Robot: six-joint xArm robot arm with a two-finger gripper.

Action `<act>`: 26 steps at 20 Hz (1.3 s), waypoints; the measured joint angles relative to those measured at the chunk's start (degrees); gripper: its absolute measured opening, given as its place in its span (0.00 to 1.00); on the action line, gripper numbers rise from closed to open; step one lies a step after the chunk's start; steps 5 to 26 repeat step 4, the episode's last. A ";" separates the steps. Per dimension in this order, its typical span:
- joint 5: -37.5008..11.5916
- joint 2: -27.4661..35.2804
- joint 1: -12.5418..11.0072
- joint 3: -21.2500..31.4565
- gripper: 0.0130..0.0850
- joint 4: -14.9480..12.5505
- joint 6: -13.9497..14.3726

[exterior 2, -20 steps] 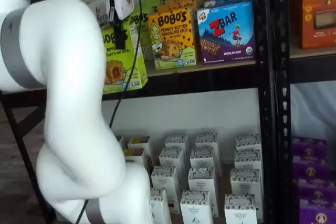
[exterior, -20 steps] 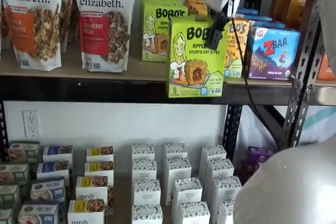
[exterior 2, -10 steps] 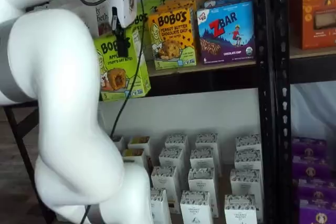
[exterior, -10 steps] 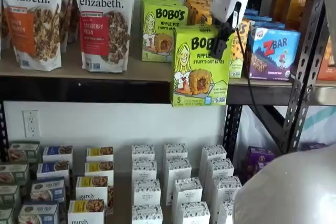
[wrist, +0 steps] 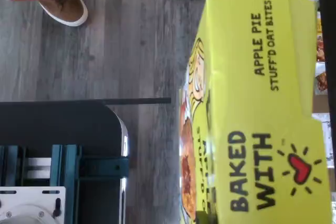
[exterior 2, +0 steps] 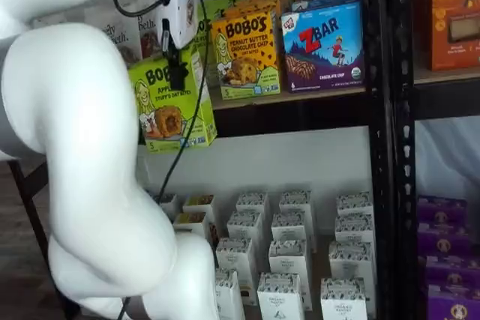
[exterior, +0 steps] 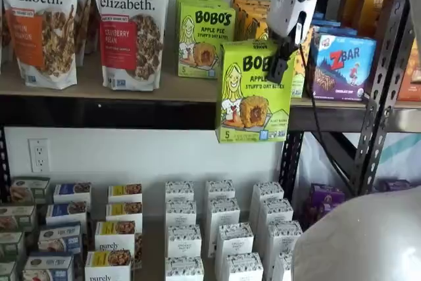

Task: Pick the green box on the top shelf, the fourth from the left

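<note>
The green box (exterior: 255, 90) is a lime-green Bobo's Apple Pie carton. It hangs upright in the air in front of the top shelf (exterior: 131, 113), its lower part covering the dark front rail. My gripper (exterior: 279, 64) is shut on its top right part from above. In a shelf view the same box (exterior 2: 169, 103) hangs under the gripper (exterior 2: 176, 73), left of the shelf's (exterior 2: 300, 110) yellow-orange box. The wrist view shows the box's top flap (wrist: 252, 119) close up, with "BAKED WITH" and a heart.
A second green Bobo's box (exterior: 204, 37) stands on the shelf behind. A yellow-orange Bobo's box (exterior 2: 246, 54) and a ZBar box (exterior 2: 322, 43) stand to the right, granola bags (exterior: 128, 24) to the left. White cartons (exterior: 217, 228) fill the lower level. A black upright (exterior 2: 382, 140) stands at the right.
The green box has moved with the gripper, downward and slightly right in front of the rail. The gripper stays closed on it.
</note>
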 joint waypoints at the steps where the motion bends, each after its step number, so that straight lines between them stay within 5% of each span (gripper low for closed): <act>1: 0.09 -0.14 -0.16 0.25 0.17 0.08 -0.16; 26: 0.29 -0.54 -0.50 0.94 0.17 0.20 -0.53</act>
